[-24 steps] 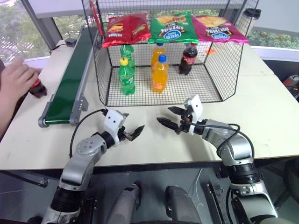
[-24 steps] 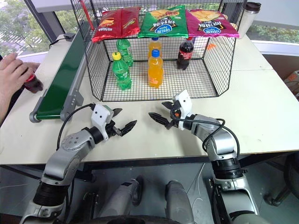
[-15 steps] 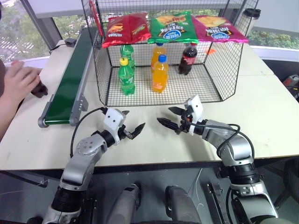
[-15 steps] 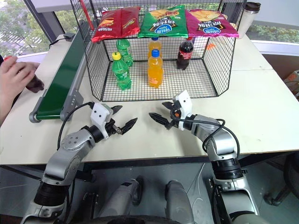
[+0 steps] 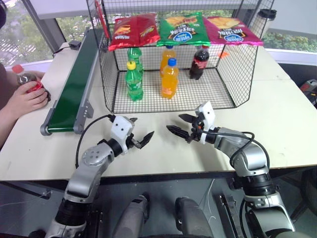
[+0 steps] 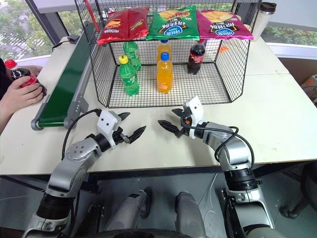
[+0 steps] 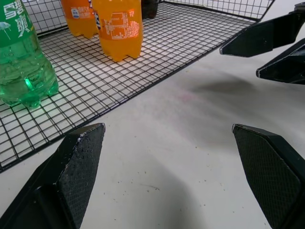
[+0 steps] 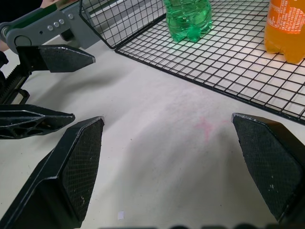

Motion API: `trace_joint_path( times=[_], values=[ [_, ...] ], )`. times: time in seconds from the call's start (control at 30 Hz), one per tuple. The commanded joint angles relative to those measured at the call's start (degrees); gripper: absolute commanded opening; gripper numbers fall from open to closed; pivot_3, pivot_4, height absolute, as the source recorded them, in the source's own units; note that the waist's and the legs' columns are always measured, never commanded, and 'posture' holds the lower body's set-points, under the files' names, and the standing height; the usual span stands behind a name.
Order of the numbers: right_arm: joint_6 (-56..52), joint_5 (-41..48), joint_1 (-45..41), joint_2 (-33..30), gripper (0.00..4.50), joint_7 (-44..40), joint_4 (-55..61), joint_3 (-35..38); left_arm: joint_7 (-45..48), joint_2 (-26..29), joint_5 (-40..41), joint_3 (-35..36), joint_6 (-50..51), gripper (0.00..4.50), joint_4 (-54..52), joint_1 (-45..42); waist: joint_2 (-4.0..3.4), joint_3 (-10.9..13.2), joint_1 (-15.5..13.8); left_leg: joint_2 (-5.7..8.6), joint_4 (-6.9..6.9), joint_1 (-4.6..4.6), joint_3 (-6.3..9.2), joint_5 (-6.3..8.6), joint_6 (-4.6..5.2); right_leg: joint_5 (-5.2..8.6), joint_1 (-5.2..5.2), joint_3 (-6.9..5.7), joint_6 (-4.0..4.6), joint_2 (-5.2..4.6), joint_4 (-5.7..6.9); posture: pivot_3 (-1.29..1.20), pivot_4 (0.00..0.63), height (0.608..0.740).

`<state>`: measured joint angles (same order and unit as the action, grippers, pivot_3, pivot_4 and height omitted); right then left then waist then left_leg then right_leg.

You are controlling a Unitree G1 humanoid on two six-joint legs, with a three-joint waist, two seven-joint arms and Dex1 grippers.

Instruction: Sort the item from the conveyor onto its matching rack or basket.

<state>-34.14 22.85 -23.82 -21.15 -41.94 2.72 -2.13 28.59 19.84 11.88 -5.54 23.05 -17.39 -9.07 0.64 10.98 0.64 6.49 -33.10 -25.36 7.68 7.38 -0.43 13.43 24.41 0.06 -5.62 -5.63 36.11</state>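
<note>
Pale tabletop (image 5: 277,119) runs under everything. From the head, the wire cage (image 5: 237,74) sits at twelve o'clock and the green belt (image 5: 74,89) at ten. A person's hand (image 5: 27,99) grips the cola bottle (image 5: 27,82) at nine, just left of the belt's near end. Left gripper (image 5: 140,138) and right gripper (image 5: 181,125) hover near each other, fingers spread, empty. At the left wrist, orange bottles (image 7: 116,26) stand on the cage floor. At the right wrist, a green bottle (image 8: 187,16) stands there too.

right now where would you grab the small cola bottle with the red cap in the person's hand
The small red-capped cola bottle is tilted in a person's hand, which wraps its lower body. Once released, grip the body below the shoulder from the side; the left gripper is nearer.
</note>
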Motion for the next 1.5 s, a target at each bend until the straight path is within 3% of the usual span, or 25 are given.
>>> trace_joint_path(
  times=[0.03, 1.23, 1.5],
  values=[
    [1.06, 0.28, -0.9, -0.03, 4.42, 0.56, 2.27, 0.61, 0.74, 0.61, 0.35, 0.37, -0.49, 4.5, -1.31, -0.11, 0.0, 0.0, 0.0, 0.0, 0.0, 0.0, 0.0, 0.0, 0.0, 0.0, 0.0, 0.0, 0.0, 0.0, 0.0, 0.0, 0.15, 0.738],
    [-0.93, 1.82, -0.36, -1.55, 4.42, -0.35, 4.19, 0.98, 0.95, 1.2, -0.47, 0.23, -0.78, 4.5, -1.6, -0.64, 0.0, 0.0, -0.01, 0.0, 0.01, 0.0, 0.0, 0.0, 0.0, 0.0, 0.0, 0.0, 0.0, -0.02, 0.0, 0.0, 0.15, 0.738],
    [-2.01, 2.83, -0.67, -2.99, 4.42, -2.49, 7.29, -0.11, 1.26, 2.81, 2.46, 3.41, 2.64, 4.5, -6.05, -1.95, -0.01, 0.0, 0.01, -0.01, 0.01, -0.02, 0.01, 0.0, 0.0, 0.01, 0.02, 0.0, 0.0, -0.04, -0.01, 0.0, 0.15, 0.738]
  ],
)
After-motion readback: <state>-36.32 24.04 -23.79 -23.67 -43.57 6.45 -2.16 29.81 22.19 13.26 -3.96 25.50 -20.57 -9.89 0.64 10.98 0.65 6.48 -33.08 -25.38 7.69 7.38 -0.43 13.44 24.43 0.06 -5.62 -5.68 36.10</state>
